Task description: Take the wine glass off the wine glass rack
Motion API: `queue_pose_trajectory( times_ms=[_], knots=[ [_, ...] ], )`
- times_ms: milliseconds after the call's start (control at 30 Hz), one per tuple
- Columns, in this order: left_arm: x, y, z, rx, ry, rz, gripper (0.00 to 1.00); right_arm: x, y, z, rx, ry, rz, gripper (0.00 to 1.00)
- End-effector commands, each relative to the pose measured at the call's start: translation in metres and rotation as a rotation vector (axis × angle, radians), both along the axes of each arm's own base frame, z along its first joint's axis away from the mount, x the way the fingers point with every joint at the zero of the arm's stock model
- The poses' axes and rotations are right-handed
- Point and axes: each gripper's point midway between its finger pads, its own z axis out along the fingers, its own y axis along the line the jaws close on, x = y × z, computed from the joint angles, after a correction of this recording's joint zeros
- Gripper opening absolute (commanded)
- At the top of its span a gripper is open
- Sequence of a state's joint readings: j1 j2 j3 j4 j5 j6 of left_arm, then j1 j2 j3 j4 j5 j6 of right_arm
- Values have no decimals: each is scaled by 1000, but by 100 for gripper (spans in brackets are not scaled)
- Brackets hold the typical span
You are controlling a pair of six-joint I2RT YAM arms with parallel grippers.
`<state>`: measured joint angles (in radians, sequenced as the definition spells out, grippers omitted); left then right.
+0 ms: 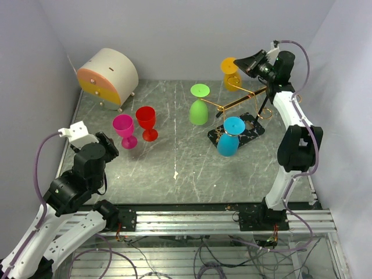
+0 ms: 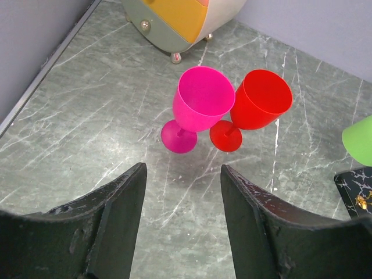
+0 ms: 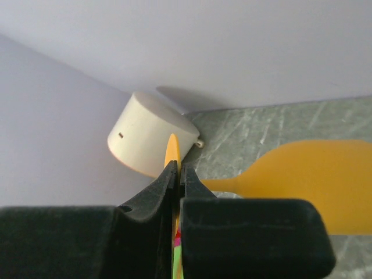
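Note:
The gold wire wine glass rack (image 1: 241, 102) stands on its black base (image 1: 249, 131) at the back right. A green wine glass (image 1: 199, 106) and a blue wine glass (image 1: 229, 137) hang upside down from its arms. An orange wine glass (image 1: 230, 70) is at the rack's far arm. My right gripper (image 1: 248, 64) is shut on that glass's flat foot (image 3: 172, 148), seen edge-on between the fingers, with the orange bowl (image 3: 317, 174) to the right. My left gripper (image 2: 183, 174) is open and empty above the table, short of a pink glass (image 2: 200, 102) and a red glass (image 2: 263, 100).
The pink glass (image 1: 124, 129) and red glass (image 1: 146, 121) stand upright at centre left. A rounded white cabinet with orange drawers (image 1: 108, 75) sits in the back left corner. Grey walls close in the back and both sides.

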<state>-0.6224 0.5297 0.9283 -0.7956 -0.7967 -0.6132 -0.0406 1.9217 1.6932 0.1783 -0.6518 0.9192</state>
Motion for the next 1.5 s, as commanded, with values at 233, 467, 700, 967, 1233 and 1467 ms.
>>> queue_pose_trajectory(
  times_ms=[233,467,700,967,1233,1467],
  knots=[
    [10,-18,7,-32,-39,-76,70,-96,126,129,-259,-601,329,0],
    [7,-53,54,-250,-130,-225,75,-239,216,145,-673,-967,393,0],
    [-9,-95,102,-492,-101,-396,82,-338,223,108,-721,-1153,456,0],
    [-39,-151,103,-816,10,-636,88,-387,240,51,-873,-1248,373,0],
    [-58,-172,71,-970,193,-679,86,-399,242,20,-969,-1290,195,0],
    [-63,-181,45,-1068,269,-679,84,-408,241,14,-1045,-1403,39,0]
  ],
)
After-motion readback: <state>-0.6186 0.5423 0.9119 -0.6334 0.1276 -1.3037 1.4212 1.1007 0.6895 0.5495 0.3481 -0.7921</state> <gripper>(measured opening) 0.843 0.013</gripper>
